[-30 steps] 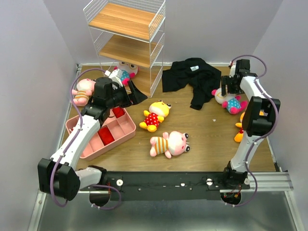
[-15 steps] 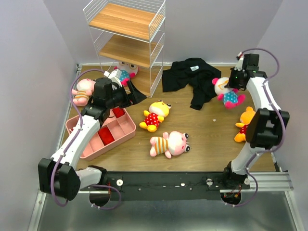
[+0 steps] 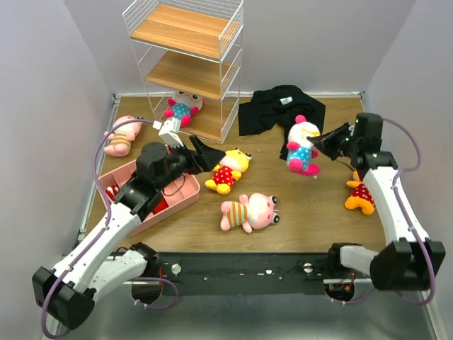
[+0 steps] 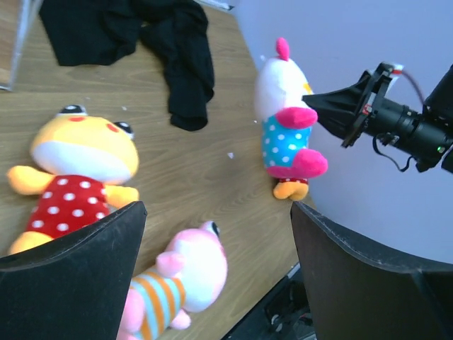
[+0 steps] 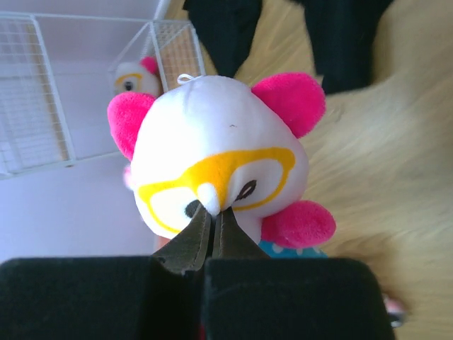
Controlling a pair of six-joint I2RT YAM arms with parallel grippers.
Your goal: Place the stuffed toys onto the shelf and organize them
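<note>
My right gripper (image 3: pixel 316 144) is shut on the face of a white-faced stuffed toy with yellow glasses (image 3: pixel 301 149) (image 5: pixel 219 163), held in the air right of centre. The jaws pinch its nose (image 5: pixel 212 212). My left gripper (image 3: pixel 212 156) (image 4: pixel 219 269) hangs open beside a yellow toy in red polka dots (image 3: pixel 228 168) (image 4: pixel 78 170), with nothing between its fingers. A pink striped toy (image 3: pixel 249 211) (image 4: pixel 180 283) lies nearer the front. Another glasses toy (image 3: pixel 182 108) sits on the bottom board of the white wire shelf (image 3: pixel 187 42). A pink toy (image 3: pixel 120 134) lies far left, a yellow one (image 3: pixel 361 195) far right.
A black cloth garment (image 3: pixel 279 113) lies crumpled at the back, right of the shelf. A pink compartment tray (image 3: pixel 152 198) sits under my left arm at the left. Grey walls close in the table on three sides.
My right gripper shut on the glasses toy at the back right, lifted it and carried it towards the centre. My left arm swung from the shelf's foot towards the yellow toy.
</note>
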